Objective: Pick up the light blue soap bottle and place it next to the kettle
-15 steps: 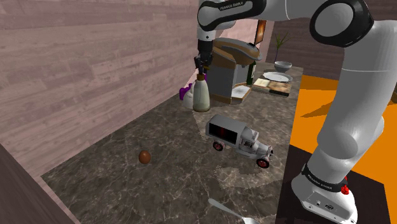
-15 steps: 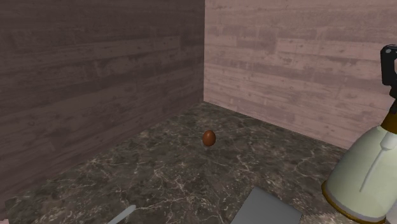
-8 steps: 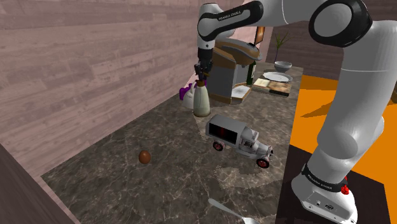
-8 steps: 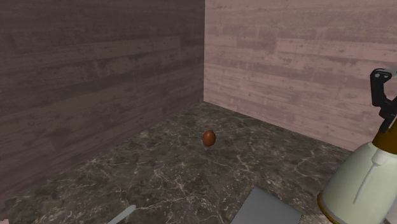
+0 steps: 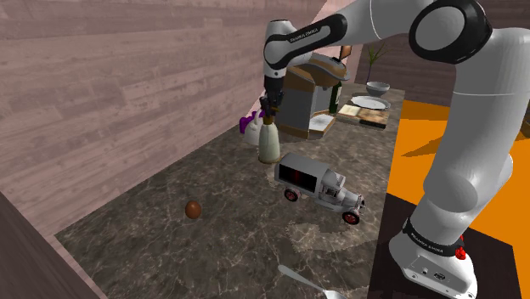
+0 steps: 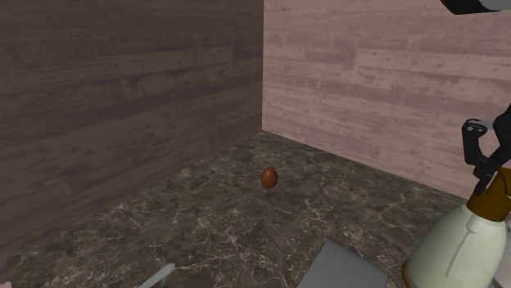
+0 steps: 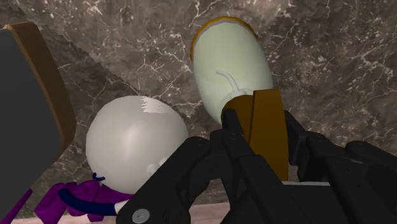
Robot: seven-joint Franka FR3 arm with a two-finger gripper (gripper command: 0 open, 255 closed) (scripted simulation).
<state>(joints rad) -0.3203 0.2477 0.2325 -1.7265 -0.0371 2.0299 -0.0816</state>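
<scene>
The dark marble bench [image 5: 170,229] runs along a wooden wall [image 5: 110,93], and the white arm [image 5: 476,127] reaches over it. A grey toy truck [image 5: 321,183] stands mid-bench. Just beside it, toward the wall, the pale soap bottle [image 5: 269,146] is upright, its brown pump top pinched by the black hand [image 5: 269,115]. A white round thing [image 7: 135,143] with a purple top sits close by the bottle. A brown egg-shaped thing [image 5: 194,209] lies well apart.

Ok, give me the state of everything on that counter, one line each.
Bottle, roughly upright, clasped at its brown top.
Gripper, shut on the bottle's top.
Truck, standing on its wheels, untouched.
Egg, lying alone on the counter.
</scene>
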